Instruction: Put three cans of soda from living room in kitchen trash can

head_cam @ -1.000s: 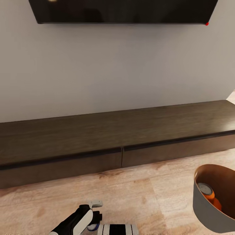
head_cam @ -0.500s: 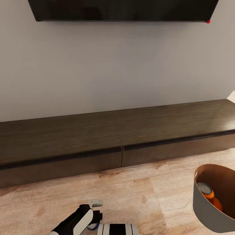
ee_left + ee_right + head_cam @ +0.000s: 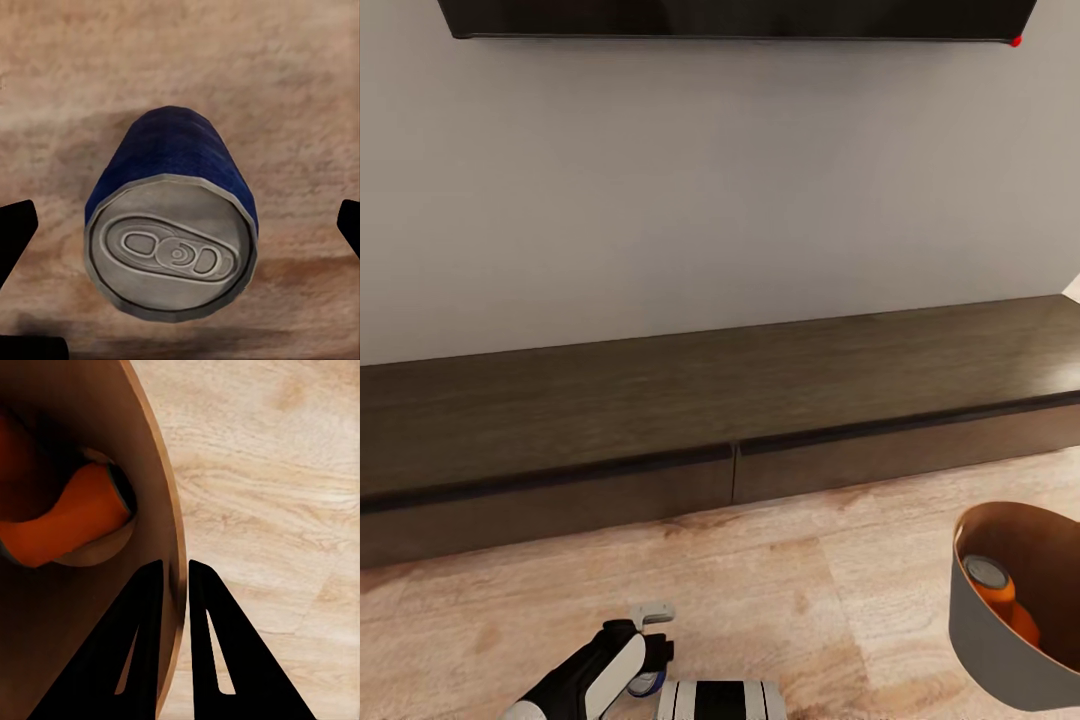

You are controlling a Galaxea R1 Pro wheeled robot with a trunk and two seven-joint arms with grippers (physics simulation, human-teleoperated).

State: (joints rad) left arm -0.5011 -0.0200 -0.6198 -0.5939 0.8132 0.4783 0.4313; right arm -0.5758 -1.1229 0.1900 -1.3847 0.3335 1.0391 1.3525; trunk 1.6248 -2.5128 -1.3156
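Head view is showing the left arm reaching low over the light wood floor (image 3: 780,590), its left gripper (image 3: 180,247) spread wide around the upright blue can (image 3: 176,225). The right gripper (image 3: 175,577) is pinching the trash can (image 3: 1000,640) wall, two orange cans (image 3: 67,521) lying inside. A dark cabinet (image 3: 710,420) is running along the grey wall beneath the TV (image 3: 730,15).

We see a floor (image 3: 780,590) of pale, smooth wood. The cabinet (image 3: 710,400) is dark, dull wood. The blue can (image 3: 180,217) has a grey metal top. The bin (image 3: 985,630) looks smooth, grey outside, brown inside.
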